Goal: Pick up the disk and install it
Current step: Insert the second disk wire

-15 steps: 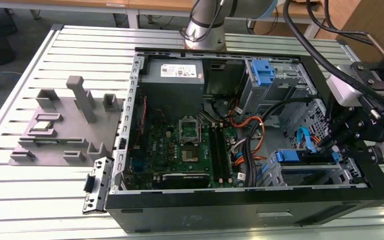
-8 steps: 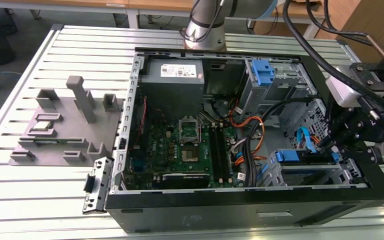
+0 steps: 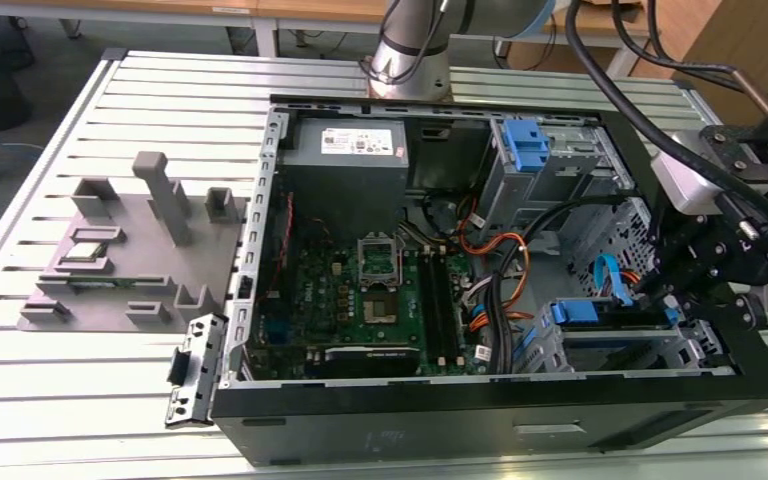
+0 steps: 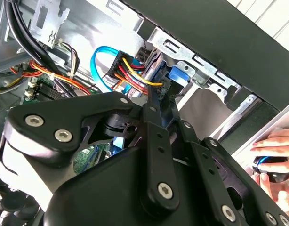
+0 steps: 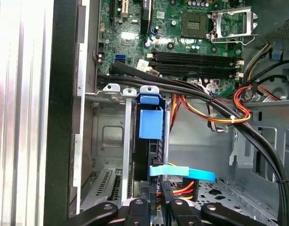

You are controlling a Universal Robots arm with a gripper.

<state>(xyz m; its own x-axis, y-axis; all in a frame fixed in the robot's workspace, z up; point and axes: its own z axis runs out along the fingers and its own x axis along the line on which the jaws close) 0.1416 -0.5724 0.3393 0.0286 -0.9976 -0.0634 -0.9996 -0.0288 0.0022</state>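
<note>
the flat silver disk with blue plastic rails (image 5: 150,123) sits upright in the grey metal drive cage (image 5: 107,136) of the open black computer case (image 3: 491,425). the black gripper (image 5: 154,207) is just beside its cable end; i cannot tell how the fingers stand.

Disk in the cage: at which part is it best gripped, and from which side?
Probably the exposed edge of the disk, at its blue rail, coming from the open side of the case. The disk stands on edge in the cage, whose walls cover its flat faces, and cables crowd one end.
</note>
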